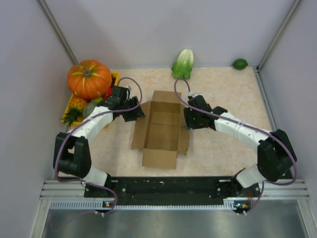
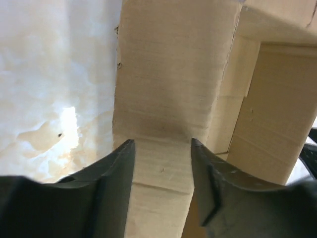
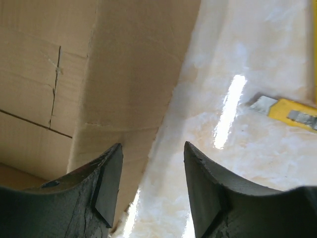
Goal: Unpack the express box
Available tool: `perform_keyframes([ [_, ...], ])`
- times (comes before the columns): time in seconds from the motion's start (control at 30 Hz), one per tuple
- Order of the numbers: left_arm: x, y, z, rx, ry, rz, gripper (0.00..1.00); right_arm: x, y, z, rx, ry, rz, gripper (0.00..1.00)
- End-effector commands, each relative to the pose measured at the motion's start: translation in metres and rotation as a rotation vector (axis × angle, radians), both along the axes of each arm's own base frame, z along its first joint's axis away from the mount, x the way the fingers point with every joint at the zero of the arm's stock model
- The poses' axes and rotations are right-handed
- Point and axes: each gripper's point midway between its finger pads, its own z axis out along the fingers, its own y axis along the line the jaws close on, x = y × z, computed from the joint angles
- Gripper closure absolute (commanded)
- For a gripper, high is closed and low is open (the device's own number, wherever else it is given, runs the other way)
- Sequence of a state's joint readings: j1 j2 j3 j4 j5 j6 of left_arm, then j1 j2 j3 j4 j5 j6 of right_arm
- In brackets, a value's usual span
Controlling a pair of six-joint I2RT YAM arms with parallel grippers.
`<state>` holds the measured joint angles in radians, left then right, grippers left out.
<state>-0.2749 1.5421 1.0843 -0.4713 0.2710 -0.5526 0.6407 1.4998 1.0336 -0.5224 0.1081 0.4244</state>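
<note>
Item: box [image 1: 161, 126], table [image 1: 223, 148] centre, four flaps [image 1: 159, 157] splayed. Left gripper [image 2: 162, 144], jaws apart, over 9 o'clock flap [image 2: 168, 74]; right gripper [image 3: 152, 146], jaws apart, beside 3 o'clock flap [image 3: 133, 74]. Handling: likely press both side flaps outward evenly, without dragging box

The marbled table [image 1: 223, 148] is occupied at its centre by the express box [image 1: 162, 130] (flaps spread outward). A leafy green [image 1: 183, 63] and a lime [image 1: 240, 63] are set along the far edge, and a yellow cutter [image 3: 292, 113] is laid near the box.
</note>
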Motion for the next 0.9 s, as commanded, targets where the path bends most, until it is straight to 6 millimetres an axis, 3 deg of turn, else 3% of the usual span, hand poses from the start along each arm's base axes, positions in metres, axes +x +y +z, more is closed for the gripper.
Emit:
perform_keyframes([
  [0.0,0.004,0.027,0.054,0.088,-0.19,0.09,0.38,0.018,-0.014,0.051,0.02,-0.187,-0.111,0.44],
  [0.07,0.0,0.033,0.08,0.095,-0.275,0.089,0.18,0.021,-0.033,0.062,-0.015,-0.226,-0.18,0.39],
  [0.13,-0.004,0.038,0.093,0.111,-0.323,0.09,0.03,0.019,-0.056,0.076,-0.035,-0.262,-0.244,0.33],
  [0.17,-0.008,0.042,0.107,0.116,-0.359,0.09,0.01,0.018,-0.063,0.08,-0.04,-0.269,-0.266,0.3],
  [0.23,-0.017,0.05,0.115,0.147,-0.369,0.104,0.01,0.014,-0.083,0.096,-0.041,-0.31,-0.324,0.05],
  [0.27,-0.021,0.054,0.127,0.153,-0.404,0.106,0.01,0.009,-0.091,0.1,-0.055,-0.315,-0.336,0.01],
  [0.37,-0.037,0.061,0.145,0.154,-0.449,0.106,0.01,-0.001,-0.117,0.123,-0.083,-0.382,-0.389,0.01],
  [0.57,-0.05,0.081,0.175,0.157,-0.552,0.222,0.01,-0.022,-0.154,0.173,-0.06,-0.552,-0.453,0.01],
  [0.87,-0.055,0.085,0.204,0.143,-0.599,0.249,0.01,-0.048,-0.187,0.225,-0.018,-0.728,-0.528,0.01],
])
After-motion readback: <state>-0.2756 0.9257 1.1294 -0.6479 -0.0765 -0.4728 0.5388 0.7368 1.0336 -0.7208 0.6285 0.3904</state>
